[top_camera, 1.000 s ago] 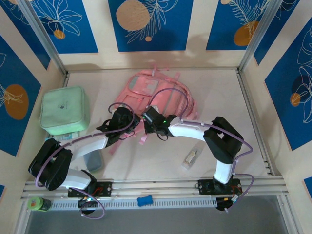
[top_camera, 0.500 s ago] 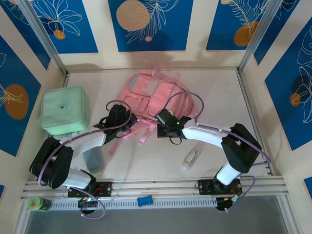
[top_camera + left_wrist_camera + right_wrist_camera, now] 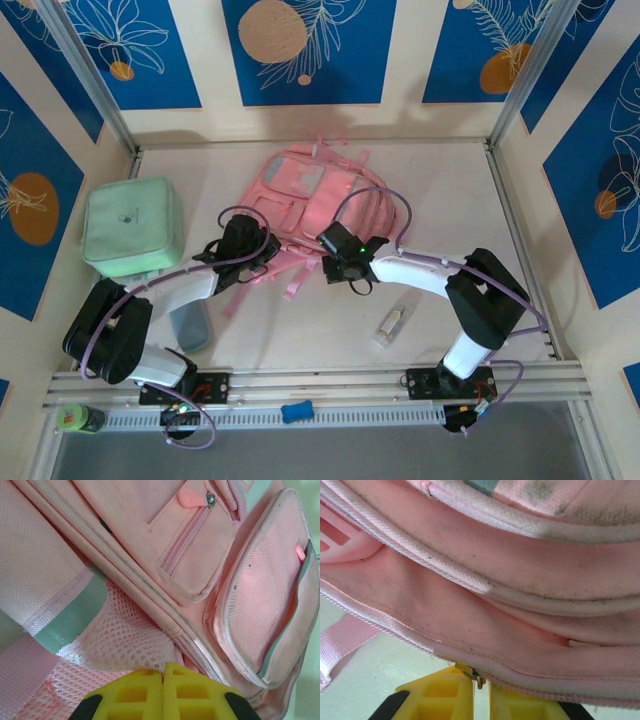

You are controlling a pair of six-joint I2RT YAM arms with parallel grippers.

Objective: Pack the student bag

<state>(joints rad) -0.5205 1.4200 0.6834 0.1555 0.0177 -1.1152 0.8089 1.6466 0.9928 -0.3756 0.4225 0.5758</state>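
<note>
**A:** What sort of place is this?

**B:** A robot test cell in a lab. A pale worktop (image 3: 330, 335) is boxed in by light wooden walls (image 3: 212, 60) hung with blue floral panels (image 3: 300, 70) and framed by aluminium posts (image 3: 88, 75).

**A:** What marks it as a lab?

**B:** Two black-and-white robot arms, the left arm (image 3: 170, 290) and the right arm (image 3: 430, 275), trail purple cables (image 3: 375, 193). They are bolted to a metal rail (image 3: 320, 381) along the near edge.

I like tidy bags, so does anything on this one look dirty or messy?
Yes. The pink backpack has dark grey smudges on its pale trim in the right wrist view, so it looks grubby. Its straps lie loose and splayed across the table instead of tucked in.
</note>
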